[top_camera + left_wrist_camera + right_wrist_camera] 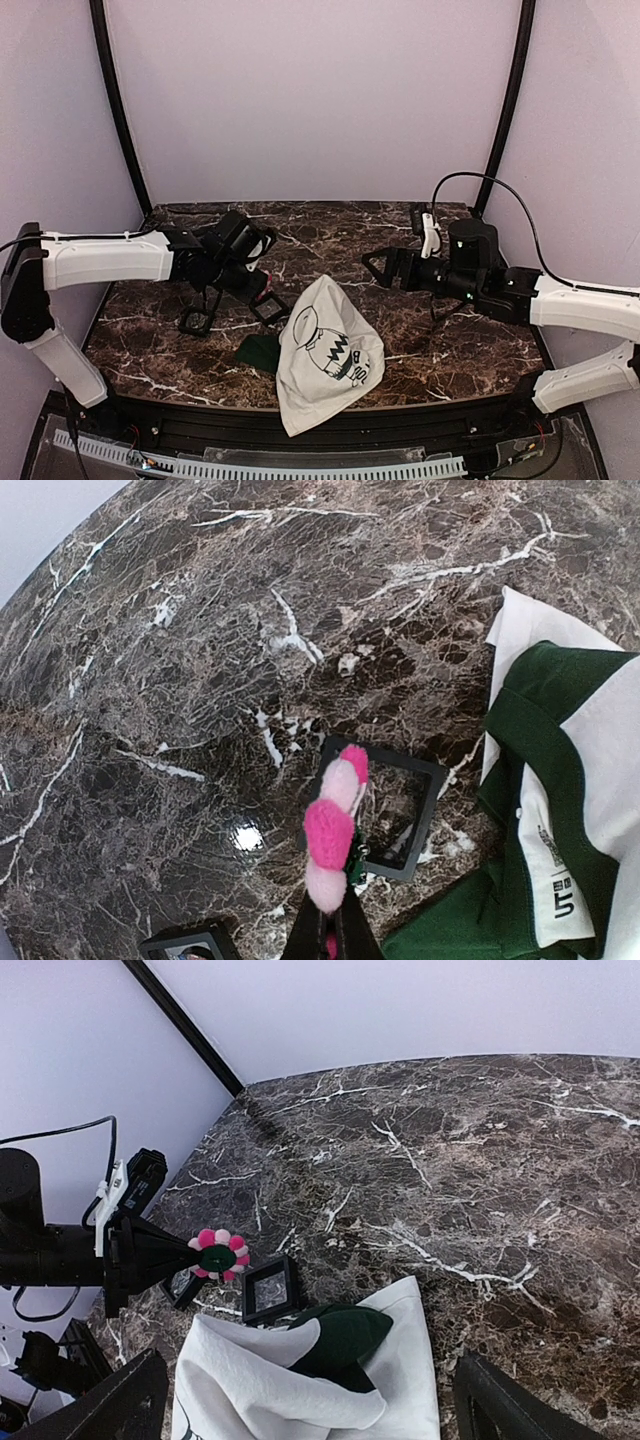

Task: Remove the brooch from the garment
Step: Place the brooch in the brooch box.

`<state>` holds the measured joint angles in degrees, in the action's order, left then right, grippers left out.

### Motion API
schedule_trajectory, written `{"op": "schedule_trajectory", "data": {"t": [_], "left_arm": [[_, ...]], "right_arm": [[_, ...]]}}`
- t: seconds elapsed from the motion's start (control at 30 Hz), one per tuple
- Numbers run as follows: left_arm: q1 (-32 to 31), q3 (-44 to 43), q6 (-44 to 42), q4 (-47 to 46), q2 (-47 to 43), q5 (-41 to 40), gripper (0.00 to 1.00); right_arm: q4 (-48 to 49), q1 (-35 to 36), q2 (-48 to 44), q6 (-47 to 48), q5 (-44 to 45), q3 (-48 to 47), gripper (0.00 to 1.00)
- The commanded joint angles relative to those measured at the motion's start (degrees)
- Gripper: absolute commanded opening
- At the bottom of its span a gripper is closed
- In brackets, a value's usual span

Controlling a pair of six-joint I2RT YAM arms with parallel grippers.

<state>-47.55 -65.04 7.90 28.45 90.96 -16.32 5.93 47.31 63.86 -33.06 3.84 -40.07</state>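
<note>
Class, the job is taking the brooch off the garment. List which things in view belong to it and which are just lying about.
Belong to the job: brooch, pinched in the left gripper; garment; right gripper, open.
Lying about: two black square frames on the table.

Brooch (219, 1256): ring of hot-pink and white petals round a dark green centre; garment (325, 350), at the table's near edge: white, printed with a black cartoon drawing and black lettering, with dark green sleeve and trim and a white neck label in dark type. Table (450, 340): dark brown marble pattern, veined in white and grey; square frames (270, 308), toward the left edge: black. Left arm (105, 258) and right arm (585, 305): white shells, black joints; walls (320, 100): pale lilac.
</note>
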Motion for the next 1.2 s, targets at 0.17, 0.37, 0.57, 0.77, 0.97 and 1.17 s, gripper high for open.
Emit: {"op": "schedule_trajectory", "data": {"t": [0.17, 0.37, 0.57, 0.77, 0.97, 1.17], "left_arm": [[-3.7, -4.8, -3.2, 2.7, 5.8, -10.6, 0.01], [-3.9, -6.0, -3.2, 3.8, 8.5, -13.7, 0.01], [-3.9, -6.4, -3.2, 3.7, 10.2, -13.3, 0.02], [-3.9, -6.7, -3.8, 3.6, 12.1, -14.5, 0.05], [-4.0, -7.4, -3.8, 3.8, 13.3, -13.6, 0.07], [-4.3, -7.6, -3.5, 4.6, 13.9, -11.5, 0.16]], "right_arm": [[0.2, -0.4, -1.8, -0.2, 1.6, 1.5, 0.99], [0.3, -0.3, -2.3, -0.7, 1.8, 1.9, 0.99], [0.1, -0.4, -2.7, -0.9, 2.0, 2.1, 0.99], [0.0, -0.3, -2.9, -0.9, 2.1, 2.0, 0.99], [-0.3, -0.4, -2.9, -0.9, 2.3, 2.0, 0.99], [-0.3, -0.4, -2.9, -1.1, 2.5, 2.2, 0.99]]}}
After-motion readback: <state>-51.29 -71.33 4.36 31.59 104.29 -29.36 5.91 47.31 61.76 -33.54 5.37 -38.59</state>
